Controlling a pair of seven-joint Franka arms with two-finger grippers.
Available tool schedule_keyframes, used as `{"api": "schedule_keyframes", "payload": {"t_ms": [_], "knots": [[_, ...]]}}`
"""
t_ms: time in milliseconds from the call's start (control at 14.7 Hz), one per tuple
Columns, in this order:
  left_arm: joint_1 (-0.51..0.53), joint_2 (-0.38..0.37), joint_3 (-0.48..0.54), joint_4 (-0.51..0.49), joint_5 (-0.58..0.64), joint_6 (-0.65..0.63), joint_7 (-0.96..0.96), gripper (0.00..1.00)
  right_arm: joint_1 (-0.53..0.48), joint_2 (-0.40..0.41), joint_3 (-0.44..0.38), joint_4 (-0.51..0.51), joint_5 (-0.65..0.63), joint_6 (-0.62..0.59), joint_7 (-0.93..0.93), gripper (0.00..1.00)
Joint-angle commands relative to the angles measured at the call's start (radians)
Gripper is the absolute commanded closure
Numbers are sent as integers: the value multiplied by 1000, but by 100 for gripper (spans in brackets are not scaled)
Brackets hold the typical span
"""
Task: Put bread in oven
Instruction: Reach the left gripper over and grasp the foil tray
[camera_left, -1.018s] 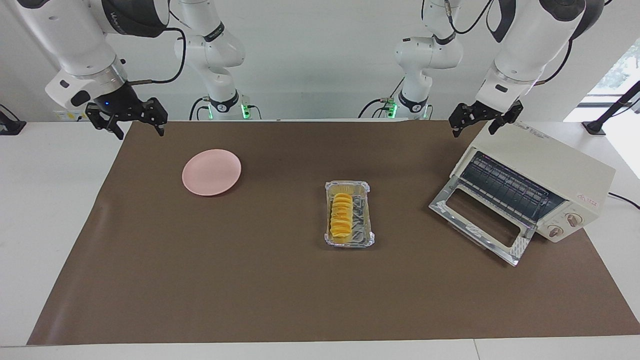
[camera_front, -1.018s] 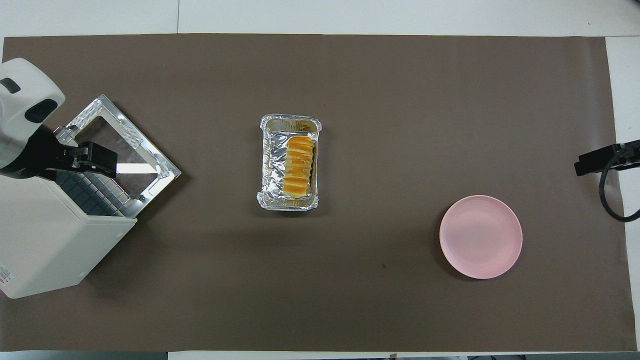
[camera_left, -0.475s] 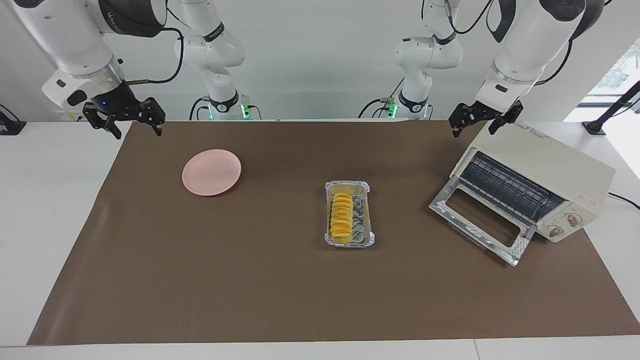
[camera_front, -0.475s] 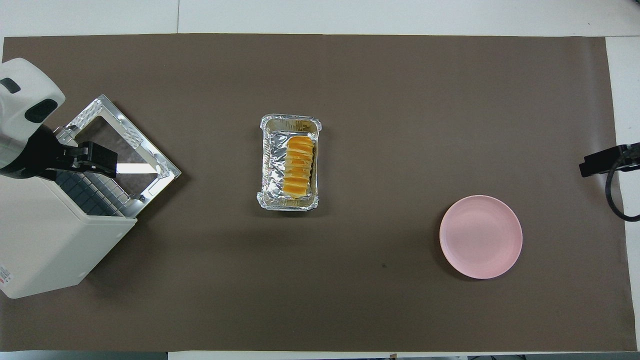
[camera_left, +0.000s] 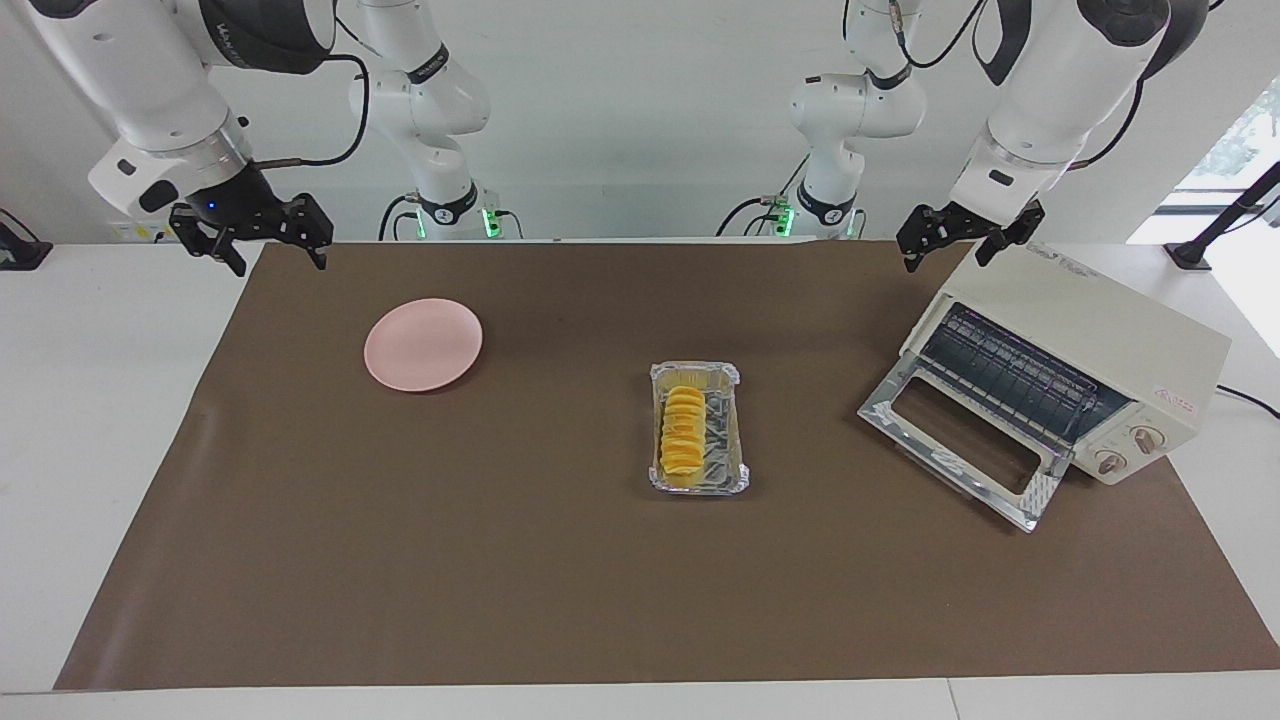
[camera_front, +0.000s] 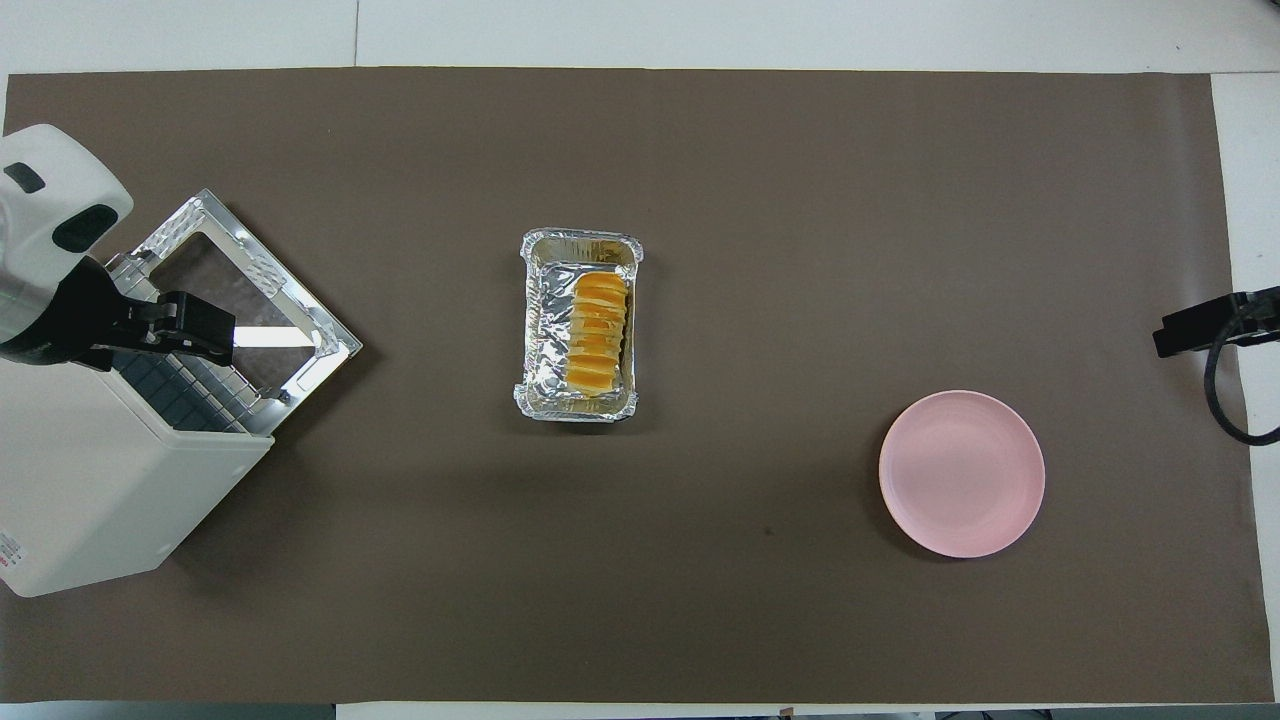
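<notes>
The bread (camera_left: 683, 430) (camera_front: 598, 330), a ridged yellow-orange loaf, lies in a silver foil tray (camera_left: 728, 432) (camera_front: 548, 320) mid-table. The cream oven (camera_left: 1090, 330) (camera_front: 90, 480) stands at the left arm's end, angled, its glass door (camera_left: 960, 440) (camera_front: 250, 290) dropped open and the wire rack showing. My left gripper (camera_left: 946, 262) (camera_front: 190, 330) hangs open in the air over the oven's top corner, holding nothing. My right gripper (camera_left: 280, 264) (camera_front: 1195, 328) hangs open over the middle of the mat's edge at the right arm's end, empty.
A round pink plate (camera_left: 423, 343) (camera_front: 962, 472) sits on the brown mat (camera_left: 500, 560) toward the right arm's end, nearer the robots than the tray. The oven's cable trails off the table's end.
The right gripper has barely shifted. The left gripper has barely shifted. Bread, tray, plate and oven have stayed put.
</notes>
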Motion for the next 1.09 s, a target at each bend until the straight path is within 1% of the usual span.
{"api": "schedule_keyframes", "payload": {"t_ms": [0, 68, 136, 272, 339, 407, 475, 543, 679, 747, 815, 883, 950, 1018], "knots": [[-61, -39, -27, -16, -23, -21, 2, 0, -8, -23, 6, -25, -5, -4, -16, 0], [-82, -44, -29, -16, -23, -21, 4, 0, -8, -23, 6, -25, -5, -4, -16, 0], [-94, -45, -38, -20, -32, 9, -19, 0, -8, -23, 6, -25, -5, -4, -16, 0], [-154, -38, -52, -32, -68, 144, -88, 0, -8, -23, 6, -25, -5, -4, -16, 0], [-177, -15, -52, -16, -111, 152, -93, 0, -8, -23, 6, -25, -5, -4, -16, 0], [-206, 44, -56, 24, -139, 158, -98, 0, -8, -23, 6, -25, -5, -4, -16, 0], [-258, 135, -58, 103, -142, 161, -140, 0, -8, -23, 6, -25, -5, -4, -16, 0], [-287, 211, -58, 177, -141, 163, -197, 0, -8, -23, 6, -25, -5, -4, -16, 0], [-357, 412, -49, 359, -128, 175, -309, 0, -8, -23, 6, -25, -5, -4, -16, 0], [-381, 482, -38, 413, -109, 201, -331, 0, -8, -23, 6, -25, -5, -4, -16, 0], [-390, 514, -36, 418, -86, 234, -331, 0, -8, -23, 6, -25, -5, -4, -16, 0], [-395, 527, -38, 415, -66, 271, -331, 0, -8, -23, 6, -25, -5, -4, -16, 0], [-402, 566, -36, 420, -55, 291, -334, 0, -8, -23, 6, -25, -5, -4, -16, 0], [-445, 620, -27, 443, -46, 313, -346, 0, -8, -23, 6, -25, -5, -4, -16, 0]]}}
